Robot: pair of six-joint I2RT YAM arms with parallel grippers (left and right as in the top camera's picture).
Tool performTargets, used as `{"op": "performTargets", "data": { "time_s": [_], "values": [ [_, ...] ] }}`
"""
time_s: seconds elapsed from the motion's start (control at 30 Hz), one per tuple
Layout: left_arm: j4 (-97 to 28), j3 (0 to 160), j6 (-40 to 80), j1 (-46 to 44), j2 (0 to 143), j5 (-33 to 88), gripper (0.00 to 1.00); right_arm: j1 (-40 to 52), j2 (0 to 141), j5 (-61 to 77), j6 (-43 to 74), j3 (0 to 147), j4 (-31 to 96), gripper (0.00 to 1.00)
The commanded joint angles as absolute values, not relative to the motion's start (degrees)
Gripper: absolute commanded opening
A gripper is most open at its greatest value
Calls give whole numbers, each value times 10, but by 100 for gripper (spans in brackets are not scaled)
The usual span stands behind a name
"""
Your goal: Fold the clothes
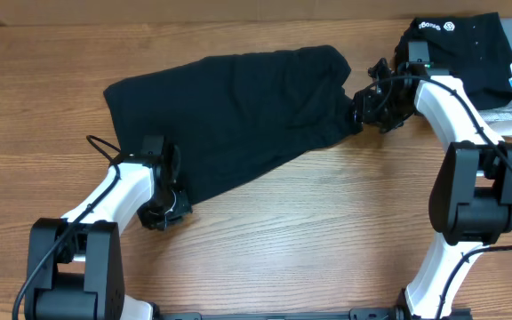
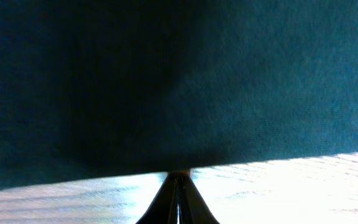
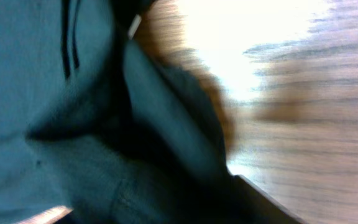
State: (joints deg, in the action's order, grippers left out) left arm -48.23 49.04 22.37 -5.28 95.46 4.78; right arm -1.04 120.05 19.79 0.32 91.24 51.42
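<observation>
Roughly left-right: black T-shirt's [image 1: 238, 116] long axis.

Light-brown wood-grain tbl [image 1: 309, 222], bright glare on surface.

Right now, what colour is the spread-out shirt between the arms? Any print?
The shirt is plain black, no print showing; the overhead view shows it best.

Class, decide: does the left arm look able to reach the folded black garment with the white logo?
Probably not: the folded black garment lies in the far right corner, while the left fingers are shut just short of the T-shirt hem at the near left, with the right arm between.
</observation>
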Motion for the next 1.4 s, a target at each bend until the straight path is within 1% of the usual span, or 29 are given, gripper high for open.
{"op": "performTargets", "data": {
  "time_s": [0.0,0.1,0.13,0.23,0.33,0.47,0.77,0.87,1.03,1.07,1.2,1.23,1.27,1.37],
  "values": [
    [-467,477,245,-53,947,-10,4,0,1188,206,16,881,477,39],
    [-453,477,249,-53,947,-39,4,0,1188,190,40,863,443,26],
    [-444,477,249,-53,947,-57,4,-2,1188,178,52,861,437,18],
    [-430,477,249,-53,948,-91,4,-12,1188,176,61,861,436,11],
    [-428,477,249,-53,948,-112,4,-28,1188,177,63,861,455,9],
    [-443,477,249,-53,948,-111,4,-44,1187,178,74,861,500,6],
    [-526,477,249,-53,948,-104,4,-60,1187,198,76,861,590,7],
    [-548,477,248,-53,948,-102,4,-60,1187,198,75,861,592,15],
    [-551,477,240,-53,948,-76,4,-58,1185,213,47,881,562,34],
    [-551,477,240,-53,948,-76,4,-58,1185,211,45,890,562,39],
    [-551,481,237,-53,947,-63,4,-58,1179,195,45,941,587,71],
    [-551,491,220,-53,944,-46,4,-58,1176,180,43,966,605,80],
    [-552,500,211,-53,942,-37,4,-58,1173,169,40,987,621,84],
    [-563,534,193,-53,929,-7,5,-56,1169,144,18,1056,680,90]
  ]
}}
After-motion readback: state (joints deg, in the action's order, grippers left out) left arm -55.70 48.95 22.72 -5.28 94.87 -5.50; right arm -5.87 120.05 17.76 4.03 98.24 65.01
